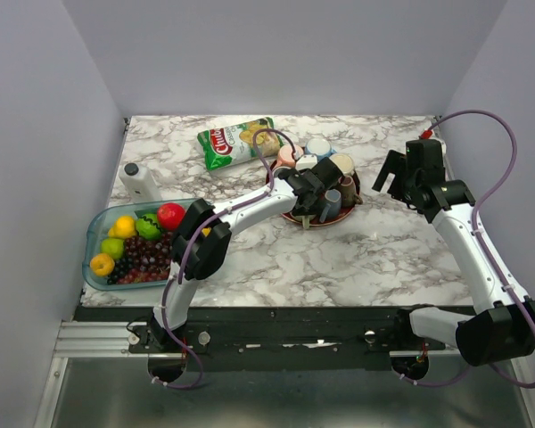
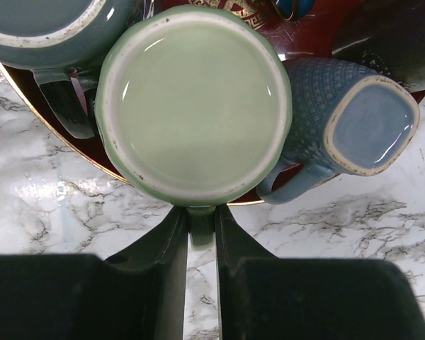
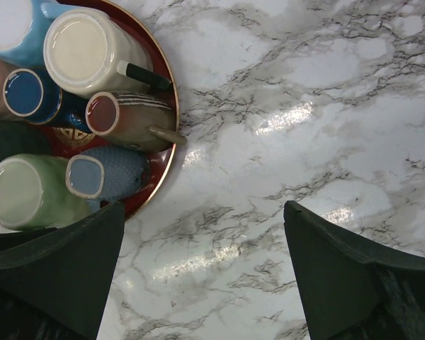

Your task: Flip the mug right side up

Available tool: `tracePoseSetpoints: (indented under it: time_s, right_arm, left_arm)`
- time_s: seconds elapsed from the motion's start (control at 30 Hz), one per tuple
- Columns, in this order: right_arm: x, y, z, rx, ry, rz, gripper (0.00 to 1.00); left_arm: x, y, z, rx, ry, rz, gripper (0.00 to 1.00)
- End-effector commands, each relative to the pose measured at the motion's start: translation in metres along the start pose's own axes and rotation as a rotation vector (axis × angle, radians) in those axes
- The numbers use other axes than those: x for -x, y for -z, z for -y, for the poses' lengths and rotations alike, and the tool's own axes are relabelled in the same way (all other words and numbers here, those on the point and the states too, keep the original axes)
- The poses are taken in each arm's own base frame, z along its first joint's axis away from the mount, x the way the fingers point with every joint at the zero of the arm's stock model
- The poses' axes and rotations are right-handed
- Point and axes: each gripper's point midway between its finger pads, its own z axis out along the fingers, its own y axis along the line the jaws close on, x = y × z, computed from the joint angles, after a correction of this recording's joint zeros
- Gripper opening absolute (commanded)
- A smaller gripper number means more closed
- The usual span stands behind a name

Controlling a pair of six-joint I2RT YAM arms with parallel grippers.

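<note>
- Between the fingers of the left gripper (image 2: 202, 212): handle of the pale green mug (image 2: 195, 106), pinched tight.
- Just ahead of those fingers: body of that mug, upside down, glazed base facing up, on the dark red tray (image 2: 319, 32).
- Ahead and right, just beside the green one: blue textured mug (image 2: 326, 106), also base up.
- Ahead and left: teal mug (image 2: 35, 28), partly out of frame.
- Right gripper (image 3: 204, 212): spread wide, grasps nothing, hangs over the marble table (image 3: 304, 106), tray forward and left of it.
</note>
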Motion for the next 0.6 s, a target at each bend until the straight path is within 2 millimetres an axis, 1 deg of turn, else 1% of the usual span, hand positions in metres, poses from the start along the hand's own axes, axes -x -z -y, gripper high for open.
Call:
tracePoseSetpoints:
  time_s: [0.0,0.07,0.1,0.13,0.17,0.2,0.27,0.3,0.47,0.5,0.53,0.57]
  right_arm:
    - [-0.003,0.004,0.002,0.006,0.001,-0.01,0.99]
    - [-0.002,0.004,0.001,0.007,-0.001,-0.009,0.99]
    - [-0.002,0.004,0.001,0.01,-0.004,-0.009,0.99]
    - [-0.002,0.004,0.0,0.013,-0.003,-0.01,0.99]
    - [-0.001,0.005,-0.001,0.016,-0.005,-0.008,0.99]
    - [0.0,0.005,-0.003,0.023,-0.01,-0.01,0.99]
    - [0.002,0.007,-0.005,0.035,-0.014,-0.007,0.99]
    - [0.003,0.007,-0.008,0.045,-0.018,-0.007,0.99]
    - [0.009,0.012,-0.015,0.08,-0.025,-0.005,0.99]
    - [0.01,0.014,-0.018,0.096,-0.028,-0.004,0.99]
    - [0.015,0.017,-0.021,0.108,-0.029,0.003,0.99]
    - [0.016,0.018,-0.023,0.116,-0.032,0.004,0.99]
  left_arm:
    - [0.016,0.023,-0.008,0.008,-0.016,0.061,0.0]
    - [0.02,0.03,-0.004,-0.024,-0.012,0.072,0.0]
    - [0.025,0.04,-0.001,-0.049,-0.004,0.087,0.0]
    - [0.03,0.045,0.002,-0.073,0.005,0.105,0.0]
    - [0.03,0.049,0.004,-0.092,0.004,0.102,0.0]
    - [0.038,0.06,0.008,-0.126,0.014,0.125,0.0]
    - [0.043,0.071,0.013,-0.162,0.02,0.138,0.0]
    - [0.049,0.082,0.015,-0.187,0.029,0.153,0.0]
    - [0.066,0.114,0.022,-0.271,0.052,0.191,0.0]
    - [0.071,0.125,0.024,-0.305,0.06,0.198,0.0]
    - [0.08,0.132,0.025,-0.332,0.077,0.215,0.0]
    - [0.084,0.136,0.025,-0.356,0.087,0.221,0.0]
